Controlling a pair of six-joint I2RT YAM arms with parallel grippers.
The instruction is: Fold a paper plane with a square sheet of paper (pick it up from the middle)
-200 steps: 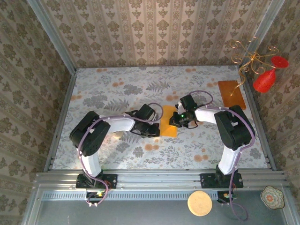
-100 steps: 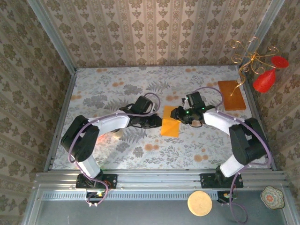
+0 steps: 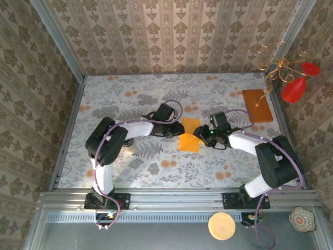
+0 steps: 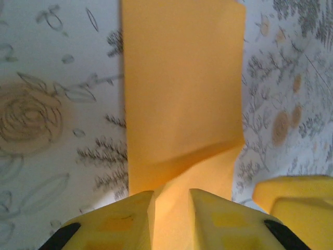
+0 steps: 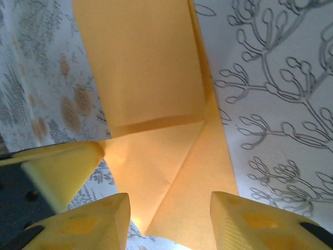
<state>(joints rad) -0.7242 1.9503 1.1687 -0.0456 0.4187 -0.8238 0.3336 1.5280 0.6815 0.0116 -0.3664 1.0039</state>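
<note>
Floral-printed desk (image 3: 130, 99), flat and matte. At its middle, thin bright orange-yellow sheet of paper (image 3: 188, 141), matte, sharply creased, one flap folded over. Right tool (image 5: 169, 208) spread wide above it, gripping nothing. Left tool (image 4: 171, 200) parted narrowly, likewise empty.

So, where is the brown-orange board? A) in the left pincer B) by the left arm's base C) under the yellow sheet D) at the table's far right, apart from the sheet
D: the board lies flat at the table's far right, clear of the sheet in the middle.
</note>
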